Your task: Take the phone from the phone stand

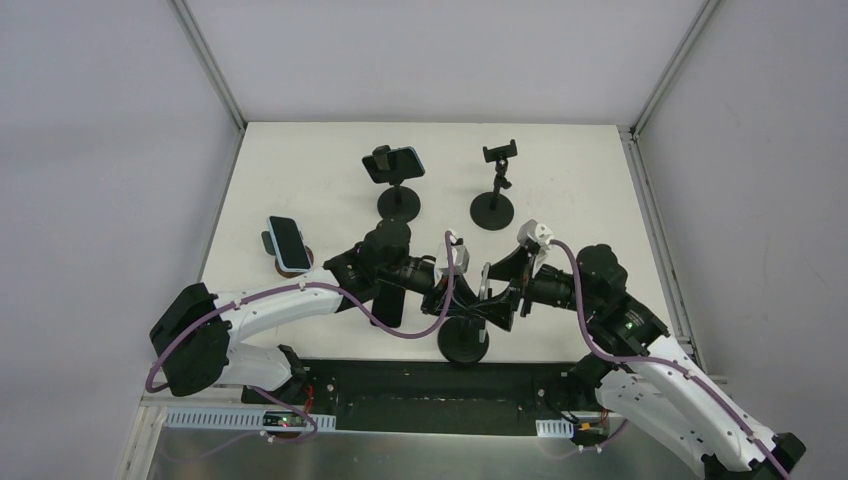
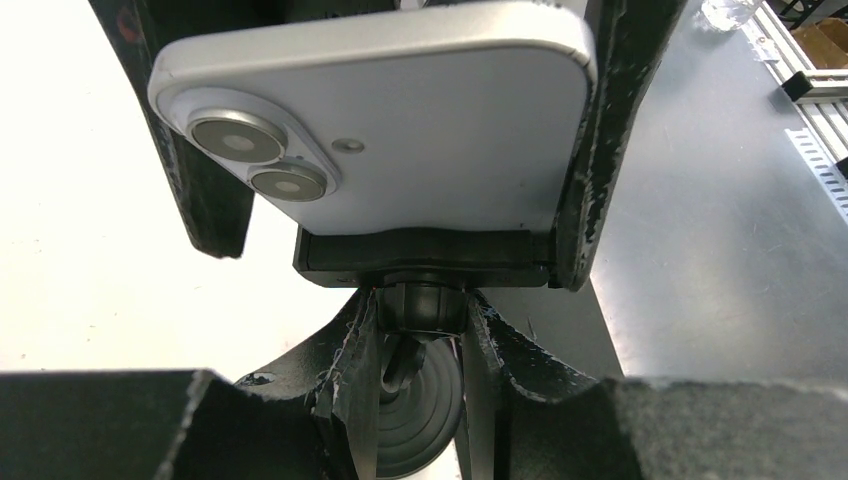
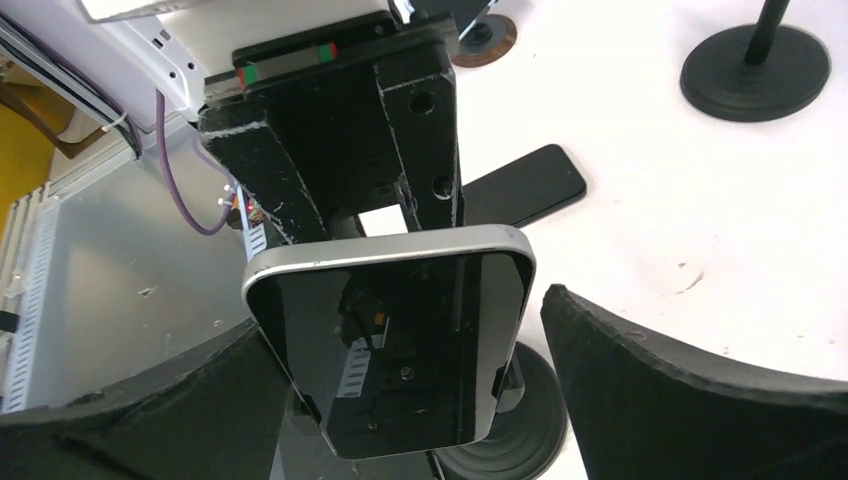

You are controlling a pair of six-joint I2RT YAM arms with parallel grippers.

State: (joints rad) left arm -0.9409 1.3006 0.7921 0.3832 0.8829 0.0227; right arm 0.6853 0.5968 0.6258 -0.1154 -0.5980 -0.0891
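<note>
1. Table: white, and it carries every item below.

2. Phone stand: stands at the near edge of the table, between the two wrists. It has a round black base, a short neck and a clamp on top.

3. Second stand and empty stand: both stand toward the far side of the table, apart from each other. The second stand holds a blue-edged phone.

4. Phone: silver, seated in the clamp of the phone stand. Its dark screen faces the right wrist camera. Its back, with two lenses, faces the left wrist camera.

5. Black phone: lies flat on the table just left of the phone stand. A light blue phone rests near the left edge.

6. Left gripper: set narrow on the neck of the phone stand, just under the clamp. Both fingers are against the neck.

7. Right gripper: its fingers flank the phone. In the left wrist view one finger meets the phone's edge. In the right wrist view a thin gap shows on one side. It is not clamping the phone yet.
</note>
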